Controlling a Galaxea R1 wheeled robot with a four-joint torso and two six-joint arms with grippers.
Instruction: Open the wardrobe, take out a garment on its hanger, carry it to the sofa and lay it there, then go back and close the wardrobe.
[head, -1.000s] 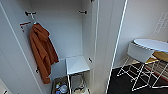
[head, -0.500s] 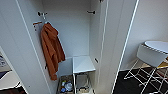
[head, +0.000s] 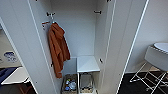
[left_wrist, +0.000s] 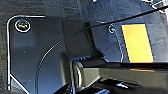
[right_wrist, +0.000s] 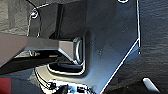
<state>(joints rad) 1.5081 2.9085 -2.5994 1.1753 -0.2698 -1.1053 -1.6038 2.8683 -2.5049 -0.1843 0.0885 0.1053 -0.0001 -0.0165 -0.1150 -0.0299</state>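
We face the smooth white wardrobe (head: 120, 47), doors open; a soft orange-rust hooded garment (head: 58, 48) hangs limp inside. We cannot tell either end effector's state.

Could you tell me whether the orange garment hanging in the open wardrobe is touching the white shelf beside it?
Apart. In the head view, the orange garment hangs left of the white shelf, with the wardrobe's pale back panel showing between them.

Hooded garment (head: 58, 48) inside the open wardrobe (head: 120, 50), left; shelf (head: 86, 63) lower right; baskets (head: 86, 83) beneath
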